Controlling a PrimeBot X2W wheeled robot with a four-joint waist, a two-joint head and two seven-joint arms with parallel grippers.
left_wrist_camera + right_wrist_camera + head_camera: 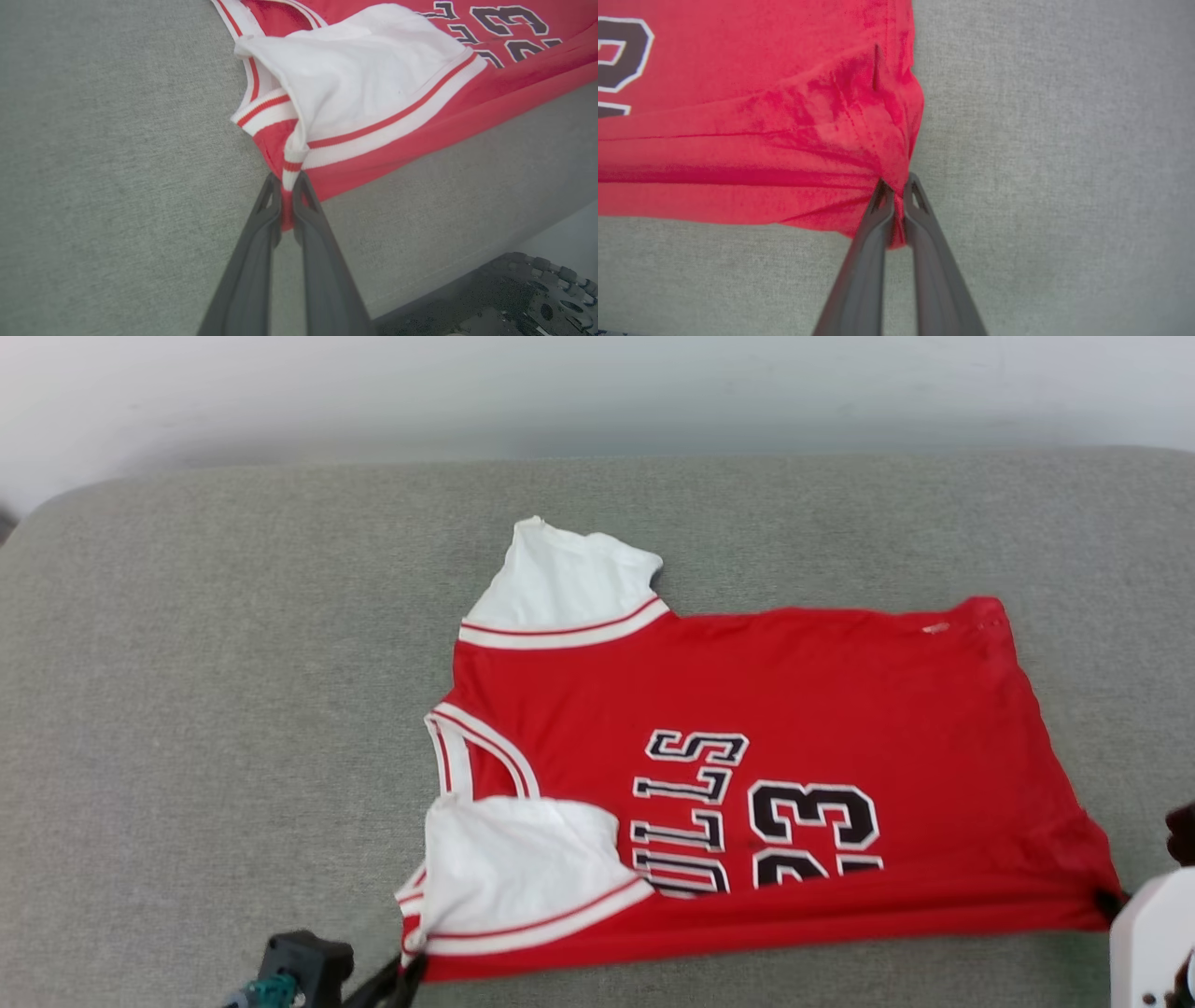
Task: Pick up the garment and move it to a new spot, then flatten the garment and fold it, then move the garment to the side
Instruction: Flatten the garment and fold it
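The garment (822,709) sits by the grey surface's (233,663) near edge. Left jaws are clamped on its shoulder corner, right jaws on the hem corner. Imo lift both evenly, keep it taut, and fold over squarely.

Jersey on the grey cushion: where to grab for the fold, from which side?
Grip the jersey by both ends of its near edge, coming in low from the robot's side. It lies sideways, collar left, hem right, so the shoulder corner and hem corner stick out there. The left gripper and right gripper are shut on those corners.
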